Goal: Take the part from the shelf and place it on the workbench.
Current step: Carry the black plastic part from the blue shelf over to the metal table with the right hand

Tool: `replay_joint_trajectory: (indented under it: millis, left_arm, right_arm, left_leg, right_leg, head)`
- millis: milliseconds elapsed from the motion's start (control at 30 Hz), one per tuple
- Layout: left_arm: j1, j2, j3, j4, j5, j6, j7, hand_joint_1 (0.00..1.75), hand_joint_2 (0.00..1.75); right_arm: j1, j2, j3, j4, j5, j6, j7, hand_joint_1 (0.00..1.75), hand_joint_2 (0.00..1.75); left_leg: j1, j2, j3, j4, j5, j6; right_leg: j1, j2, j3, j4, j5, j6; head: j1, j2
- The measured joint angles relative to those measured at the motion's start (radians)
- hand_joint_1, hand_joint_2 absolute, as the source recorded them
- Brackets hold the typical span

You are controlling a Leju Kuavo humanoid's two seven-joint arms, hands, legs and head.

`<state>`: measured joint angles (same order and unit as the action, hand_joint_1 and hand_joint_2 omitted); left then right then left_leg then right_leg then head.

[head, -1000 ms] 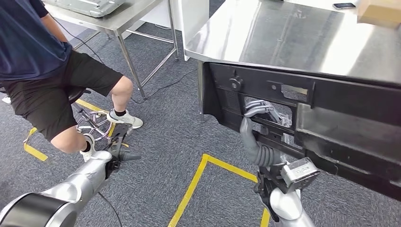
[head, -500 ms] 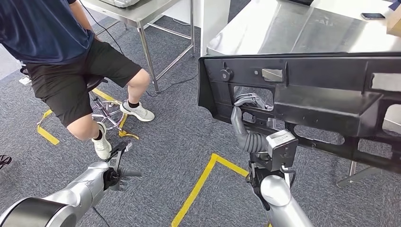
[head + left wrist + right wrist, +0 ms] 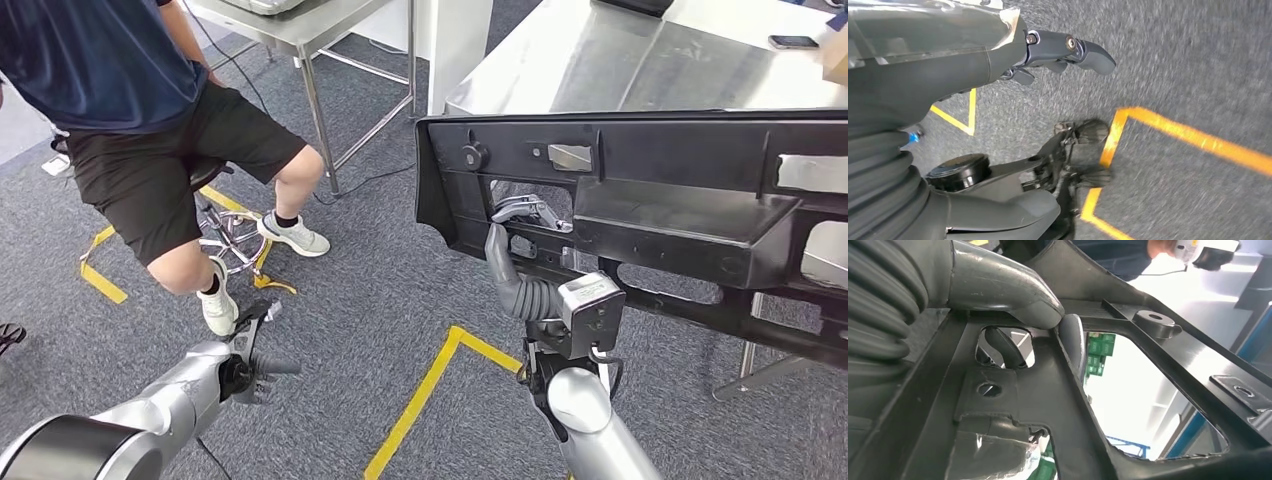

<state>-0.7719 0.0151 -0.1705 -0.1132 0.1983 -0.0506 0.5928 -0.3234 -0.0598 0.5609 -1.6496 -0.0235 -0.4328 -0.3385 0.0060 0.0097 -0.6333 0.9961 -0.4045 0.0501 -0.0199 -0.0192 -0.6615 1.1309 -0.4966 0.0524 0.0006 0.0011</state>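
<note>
I hold the part, a long black moulded panel, in my right hand, fingers hooked through 1 of its openings and the thumb pressed on the bar beside it. The panel hangs in the air in front of the steel workbench, which lies just beyond it, farther off. Its long axis runs left to right, roughly level; its broad face is turned toward me, and my grip sits near its left end, so most of its length reaches off to the right. My left hand hangs low over the carpet, well apart, holding nothing, fingers loosely apart.
</note>
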Motion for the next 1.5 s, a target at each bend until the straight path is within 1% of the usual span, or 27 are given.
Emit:
replay_joint_trajectory:
  millis: [67, 100, 133, 200, 233, 300, 367, 433, 467, 533, 600, 633, 667, 700, 767, 833, 900, 967, 1033, 1100, 1133, 1167, 1233, 1300, 1367, 1467, 1500]
  left_arm:
    - [0.001, -0.004, 0.000, 0.000, 0.000, 0.000, 0.000, 0.00, 1.75]
    - [0.002, -0.006, 0.000, 0.001, 0.000, -0.001, 0.000, 0.00, 1.75]
    - [0.003, -0.008, 0.000, 0.001, 0.000, -0.001, 0.000, 0.00, 1.75]
    - [0.003, -0.010, 0.000, 0.001, 0.000, -0.002, 0.000, 0.00, 1.75]
    - [0.002, -0.009, 0.000, 0.001, 0.000, -0.002, 0.000, 0.00, 1.75]
    - [0.002, -0.008, 0.000, 0.002, 0.000, -0.002, 0.000, 0.00, 1.75]
    - [0.002, -0.007, 0.000, 0.002, 0.000, -0.001, 0.000, 0.00, 1.75]
    - [0.001, -0.007, 0.000, 0.002, 0.000, -0.001, 0.000, 0.00, 1.75]
    - [0.001, -0.007, 0.000, 0.002, 0.001, -0.001, 0.000, 0.00, 1.75]
    - [0.003, -0.006, 0.000, 0.003, 0.001, -0.001, 0.000, 0.00, 1.75]
    - [0.007, -0.006, 0.000, 0.005, 0.000, 0.000, 0.000, 0.00, 1.75]
    - [0.009, -0.006, 0.000, 0.006, 0.000, 0.000, 0.000, 0.00, 1.75]
    - [0.009, -0.006, 0.000, 0.006, 0.000, 0.000, 0.000, 0.00, 1.75]
    - [0.008, -0.006, 0.000, 0.006, 0.000, 0.000, 0.000, 0.00, 1.75]
    - [0.006, -0.004, 0.000, 0.006, 0.000, 0.000, 0.000, 0.00, 1.75]
    - [0.005, -0.004, 0.000, 0.006, 0.000, 0.000, 0.000, 0.00, 1.75]
    - [0.003, -0.006, 0.000, 0.006, 0.000, 0.000, 0.000, 0.00, 1.75]
    - [-0.001, -0.008, 0.000, 0.006, 0.000, -0.001, 0.000, 0.00, 1.75]
    - [0.000, -0.008, 0.000, 0.006, 0.000, -0.001, 0.000, 0.00, 1.75]
    - [0.002, -0.008, 0.000, 0.007, 0.000, -0.001, 0.000, 0.00, 1.75]
    - [0.003, -0.008, 0.000, 0.007, 0.000, -0.001, 0.000, 0.00, 1.75]
    - [0.004, -0.008, 0.000, 0.007, 0.000, -0.001, 0.000, 0.00, 1.75]
    - [0.003, -0.009, 0.000, 0.007, 0.000, -0.001, 0.000, 0.00, 1.75]
    - [0.001, -0.009, 0.000, 0.007, 0.000, -0.001, 0.000, 0.00, 1.75]
    - [0.000, -0.009, 0.000, 0.007, 0.000, -0.001, 0.000, 0.00, 1.75]
    - [0.000, -0.008, 0.000, 0.007, 0.000, -0.001, 0.000, 0.00, 1.75]
    - [0.000, -0.008, 0.000, 0.007, 0.000, -0.001, 0.000, 0.00, 1.75]
  right_arm:
    - [0.002, -0.002, 0.000, 0.003, 0.000, -0.001, 0.000, 1.75, 1.75]
    - [0.004, -0.003, 0.000, 0.004, 0.000, -0.001, 0.000, 1.75, 1.75]
    - [0.005, -0.004, 0.000, 0.005, 0.000, -0.002, 0.000, 1.75, 1.75]
    - [0.005, -0.005, 0.000, 0.006, 0.000, -0.003, 0.000, 1.75, 1.75]
    - [0.004, -0.005, 0.000, 0.006, 0.000, -0.004, 0.000, 1.75, 1.75]
    - [0.004, -0.005, 0.000, 0.006, 0.000, -0.006, 0.000, 1.75, 1.75]
    - [0.005, -0.005, 0.000, 0.006, 0.000, -0.007, 0.000, 1.75, 1.75]
    - [0.004, -0.005, 0.000, 0.006, 0.000, -0.007, 0.000, 1.75, 1.75]
    - [0.004, -0.004, 0.000, 0.006, 0.000, -0.007, 0.000, 1.75, 1.75]
    - [0.004, -0.003, 0.000, 0.006, -0.001, -0.007, 0.000, 1.75, 1.75]
    - [0.006, -0.003, 0.000, 0.007, -0.001, -0.007, 0.000, 1.75, 1.75]
    - [0.006, -0.003, 0.000, 0.007, -0.001, -0.007, 0.000, 1.75, 1.75]
    - [0.006, -0.003, 0.000, 0.007, -0.001, -0.007, 0.000, 1.75, 1.75]
    - [0.006, -0.003, 0.000, 0.007, -0.001, -0.007, 0.000, 1.75, 1.75]
    - [0.004, -0.003, 0.000, 0.007, -0.001, -0.007, 0.000, 1.75, 1.75]
    - [0.004, -0.003, 0.000, 0.008, 0.000, -0.007, 0.000, 1.75, 1.75]
    - [0.005, -0.003, 0.000, 0.008, 0.000, -0.007, 0.000, 1.75, 1.75]
    - [0.003, -0.004, 0.000, 0.007, 0.000, -0.007, 0.000, 1.75, 1.75]
    - [0.001, -0.004, 0.000, 0.007, 0.000, -0.007, 0.000, 1.75, 1.75]
    - [0.004, -0.004, 0.000, 0.008, 0.000, -0.007, 0.000, 1.75, 1.75]
    - [0.005, -0.005, 0.000, 0.008, 0.000, -0.007, 0.000, 1.75, 1.75]
    - [0.006, -0.005, 0.000, 0.009, 0.000, -0.007, 0.000, 1.75, 1.75]
    - [0.005, -0.005, 0.000, 0.009, 0.000, -0.007, 0.000, 1.75, 1.75]
    - [0.005, -0.005, 0.000, 0.009, 0.000, -0.007, 0.000, 1.75, 1.75]
    - [0.005, -0.005, 0.000, 0.009, 0.000, -0.007, 0.000, 1.75, 1.75]
    - [0.003, -0.005, 0.000, 0.009, -0.001, -0.007, 0.000, 1.75, 1.75]
    - [0.003, -0.005, 0.000, 0.009, -0.001, -0.007, 0.000, 1.75, 1.75]
  left_leg:
    - [0.001, 0.000, 0.000, 0.000, 0.000, 0.001]
    - [0.001, 0.001, 0.000, 0.001, -0.001, 0.000]
    - [0.002, 0.002, 0.000, 0.001, -0.001, -0.002]
    - [0.005, 0.007, 0.000, 0.006, -0.005, -0.011]
    - [0.004, 0.010, -0.001, 0.010, -0.009, -0.018]
    - [0.000, 0.018, 0.000, 0.016, -0.015, -0.033]
    - [0.000, 0.029, 0.002, 0.014, -0.016, -0.044]
    - [0.006, 0.026, -0.007, 0.033, -0.034, -0.054]
    - [0.009, 0.017, -0.024, 0.070, -0.058, -0.059]
    - [0.010, -0.002, -0.084, 0.198, -0.123, -0.064]
    - [0.011, -0.008, -0.136, 0.299, -0.155, -0.064]
    - [0.011, -0.010, -0.137, 0.297, -0.142, -0.063]
    - [0.011, -0.013, -0.119, 0.255, -0.113, -0.060]
    - [0.013, -0.026, -0.084, 0.185, -0.076, -0.057]
    - [0.016, -0.066, -0.017, 0.063, -0.034, -0.052]
    - [0.014, -0.080, 0.004, 0.029, -0.034, -0.049]
    - [0.011, -0.058, 0.007, 0.023, -0.029, -0.041]
    - [0.014, -0.036, 0.014, 0.011, -0.023, -0.028]
    - [0.012, -0.013, 0.017, 0.006, -0.022, -0.020]
    - [0.010, 0.010, 0.017, 0.007, -0.023, -0.017]
    - [0.009, 0.018, 0.017, 0.007, -0.024, -0.017]
    - [0.010, 0.025, 0.017, 0.007, -0.025, -0.017]
    - [0.010, 0.035, 0.019, 0.010, -0.028, -0.022]
    - [0.005, 0.041, 0.019, 0.012, -0.031, -0.031]
    - [0.001, 0.041, 0.017, 0.013, -0.031, -0.031]
    - [0.003, 0.040, 0.019, 0.009, -0.026, -0.016]
    - [0.004, 0.040, 0.020, 0.007, -0.025, -0.017]
  right_leg:
    - [0.000, 0.013, -0.068, 0.131, -0.042, -0.003]
    - [-0.001, 0.015, -0.086, 0.159, -0.046, 0.002]
    - [-0.002, 0.015, -0.086, 0.149, -0.035, 0.009]
    - [-0.006, -0.002, -0.030, 0.021, 0.021, 0.026]
    - [-0.006, -0.015, 0.003, -0.045, 0.045, 0.029]
    - [-0.002, -0.027, 0.036, -0.111, 0.068, 0.017]
    - [-0.001, -0.010, 0.034, -0.110, 0.071, -0.002]
    - [-0.006, 0.005, 0.035, -0.111, 0.074, -0.017]
    - [-0.009, 0.013, 0.036, -0.112, 0.075, -0.025]
    - [-0.008, 0.028, 0.036, -0.112, 0.076, -0.037]
    - [-0.005, 0.047, 0.035, -0.112, 0.075, -0.039]
    - [-0.004, 0.058, 0.036, -0.111, 0.075, -0.038]
    - [-0.004, 0.069, 0.037, -0.111, 0.075, -0.038]
    - [-0.004, 0.080, 0.038, -0.111, 0.075, -0.038]
    - [0.000, 0.098, 0.034, -0.109, 0.076, -0.035]
    - [-0.001, 0.115, 0.028, -0.110, 0.080, -0.025]
    - [-0.003, 0.125, 0.022, -0.113, 0.083, -0.012]
    - [0.004, 0.092, -0.001, -0.076, 0.064, -0.009]
    - [0.007, 0.047, -0.061, 0.043, 0.015, -0.016]
    - [0.007, 0.033, -0.120, 0.161, -0.022, -0.014]
    - [0.006, 0.030, -0.125, 0.171, -0.020, -0.008]
    - [0.004, 0.027, -0.108, 0.138, -0.004, 0.000]
    - [0.001, 0.015, -0.028, -0.010, 0.046, 0.012]
    - [0.003, 0.007, 0.029, -0.110, 0.075, 0.007]
    - [0.002, 0.009, 0.039, -0.124, 0.082, -0.003]
    - [0.002, 0.011, 0.039, -0.124, 0.084, -0.004]
    - [0.004, 0.011, 0.039, -0.124, 0.084, -0.005]
  head:
    - [0.002, 0.000]
    - [0.002, 0.000]
    - [0.002, 0.000]
    - [0.003, 0.000]
    - [0.004, 0.000]
    - [0.004, 0.000]
    - [0.003, 0.000]
    - [0.002, 0.000]
    - [0.001, 0.000]
    - [-0.002, 0.000]
    - [-0.003, 0.000]
    - [-0.003, 0.000]
    - [-0.003, 0.000]
    - [-0.003, 0.000]
    - [-0.002, 0.000]
    - [-0.004, 0.000]
    - [-0.007, 0.000]
    - [-0.002, 0.000]
    - [0.005, 0.000]
    - [0.008, 0.000]
    - [0.009, 0.000]
    - [0.009, 0.000]
    - [0.009, 0.000]
    - [0.009, 0.000]
    - [0.008, 0.000]
    - [0.007, 0.000]
    - [0.007, 0.000]
